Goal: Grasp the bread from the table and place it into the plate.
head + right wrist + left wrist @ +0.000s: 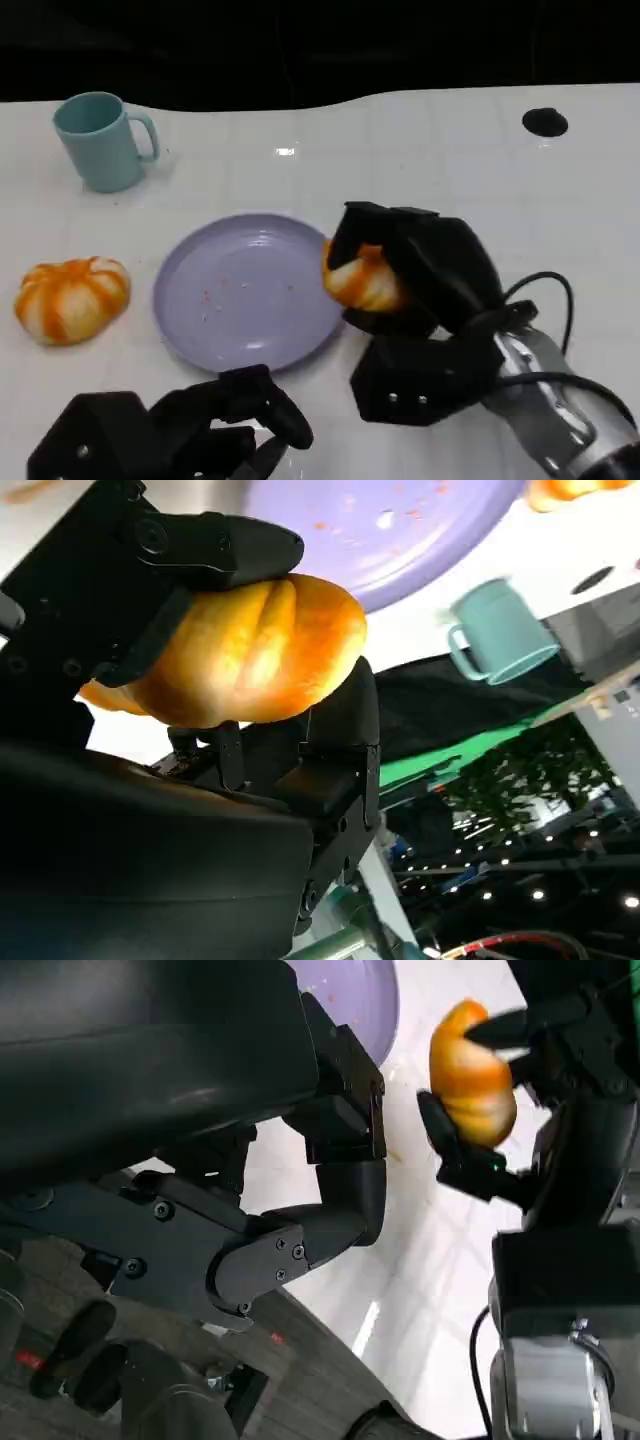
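Bread point(362, 279) gripped in right robot hand point(420, 275), at plate's point(250, 290) 3 o'clock rim. Left robot hand point(215, 425) at 6 o'clock, fingers curled, holding nothing. Second bread point(72, 298) at 9 o'clock on white counter point(450, 160); teal mug point(100, 140) at 10 o'clock.

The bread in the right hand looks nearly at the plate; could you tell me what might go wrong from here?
1. The bread sits at the plate's right rim, so released now it may land on the edge and roll onto the table.
2. The right hand wraps it closely, so its fingers may drag or squash it on opening.
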Controlling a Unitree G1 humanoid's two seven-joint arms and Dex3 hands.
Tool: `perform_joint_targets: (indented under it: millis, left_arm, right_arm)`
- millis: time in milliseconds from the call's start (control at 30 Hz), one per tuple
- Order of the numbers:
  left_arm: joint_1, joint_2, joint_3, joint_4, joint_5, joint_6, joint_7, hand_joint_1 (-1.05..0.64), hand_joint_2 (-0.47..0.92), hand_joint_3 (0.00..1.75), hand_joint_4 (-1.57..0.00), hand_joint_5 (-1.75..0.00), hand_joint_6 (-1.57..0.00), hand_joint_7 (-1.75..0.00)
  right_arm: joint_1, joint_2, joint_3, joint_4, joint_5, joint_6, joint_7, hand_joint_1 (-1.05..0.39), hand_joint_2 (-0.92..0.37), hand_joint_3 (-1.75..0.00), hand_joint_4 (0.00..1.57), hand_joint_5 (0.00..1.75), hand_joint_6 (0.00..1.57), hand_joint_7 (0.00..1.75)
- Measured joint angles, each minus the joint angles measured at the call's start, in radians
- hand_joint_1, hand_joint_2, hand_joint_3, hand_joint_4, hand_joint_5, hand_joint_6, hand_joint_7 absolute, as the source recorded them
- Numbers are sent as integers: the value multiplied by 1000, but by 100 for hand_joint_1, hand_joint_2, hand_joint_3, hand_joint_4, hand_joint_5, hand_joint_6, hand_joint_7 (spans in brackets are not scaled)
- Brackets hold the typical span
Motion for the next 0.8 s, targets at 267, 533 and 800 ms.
perform_joint_targets:
  millis: [267,533,800]
  left_arm:
    - [24,-1,-11,-1,0,-12,0,-30,79,77,-67,-175,-58,-154]
    - [29,-1,-26,-16,2,-7,6,-31,77,80,-69,-175,-59,-153]
    - [23,-1,-36,-24,22,26,16,-32,76,83,-71,-175,-59,-154]
  right_arm:
    - [-109,117,32,135,30,-13,-5,-16,-42,-118,91,175,69,157]
    - [-237,186,59,302,32,-11,-12,-20,-48,-99,81,172,77,119]
    - [-329,201,77,417,56,65,125,-39,-91,-19,36,57,58,21]
